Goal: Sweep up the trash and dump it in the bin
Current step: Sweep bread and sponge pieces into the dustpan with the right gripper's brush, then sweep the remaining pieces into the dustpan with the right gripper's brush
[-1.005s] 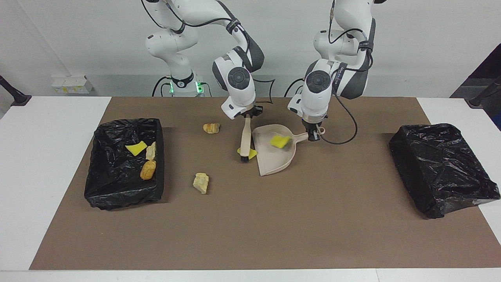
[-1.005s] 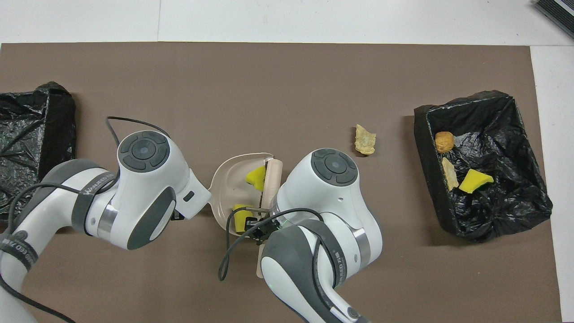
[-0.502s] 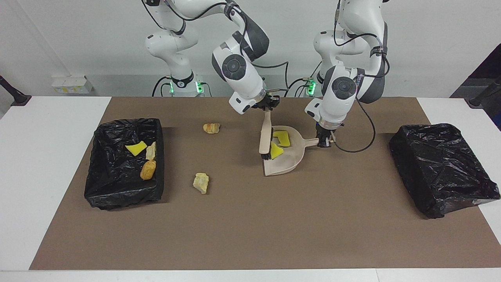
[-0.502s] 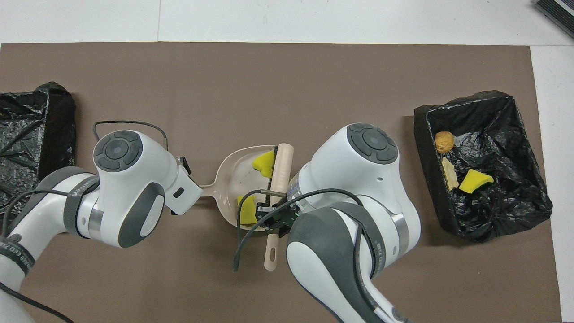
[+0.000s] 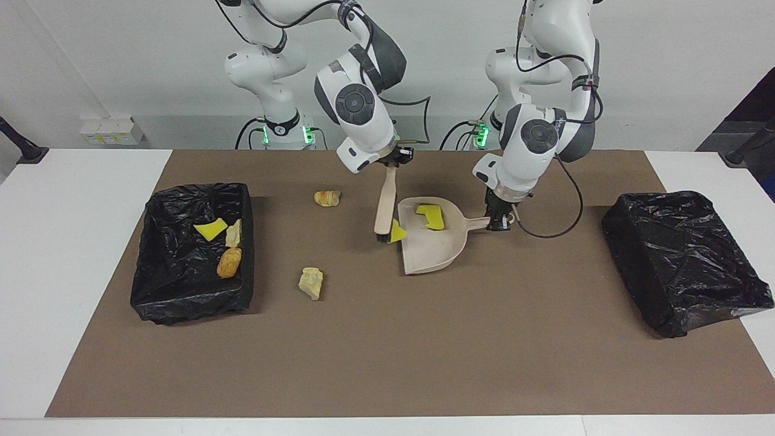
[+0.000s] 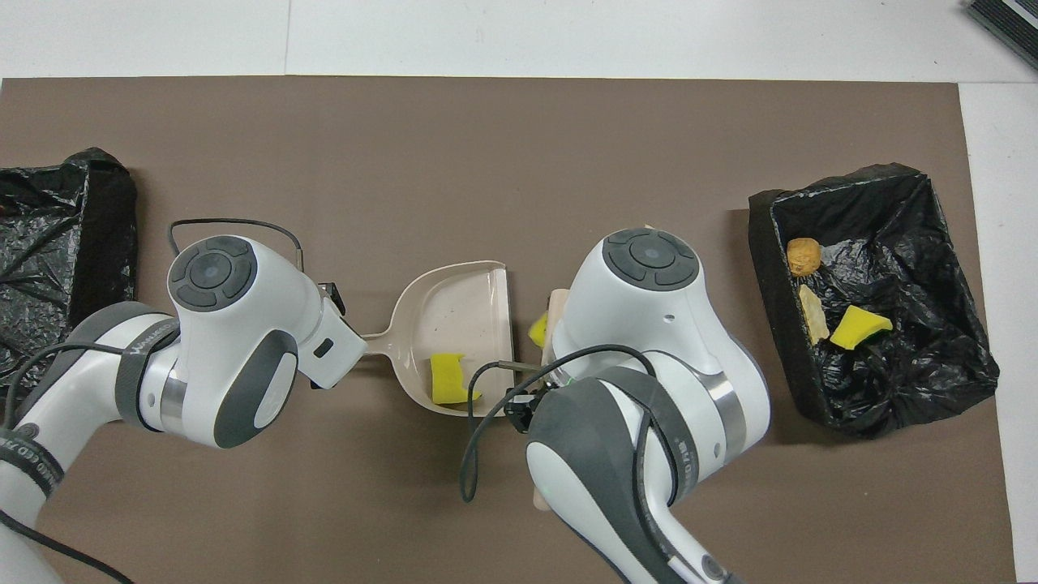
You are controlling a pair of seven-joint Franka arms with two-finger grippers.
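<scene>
My left gripper (image 5: 498, 222) is shut on the handle of the beige dustpan (image 5: 431, 251), which lies on the brown mat with one yellow scrap (image 5: 430, 216) in it. My right gripper (image 5: 392, 160) is shut on the beige brush (image 5: 382, 209), whose bristles stand just outside the pan's mouth. A second yellow scrap (image 5: 397, 232) lies against the bristles at the pan's edge. An orange-brown lump (image 5: 327, 197) and a pale lump (image 5: 311, 283) lie on the mat toward the right arm's end. The pan (image 6: 454, 296) and its scrap (image 6: 448, 379) also show in the overhead view.
A black-lined bin (image 5: 181, 303) at the right arm's end holds three scraps: yellow, pale and orange-brown. It also shows in the overhead view (image 6: 892, 397). A second black-lined bin (image 5: 684, 266) stands at the left arm's end.
The brush has drawn back out of the dustpan toward the right arm's end, and one yellow scrap came with it to the pan's edge. The dustpan shifted slightly.
</scene>
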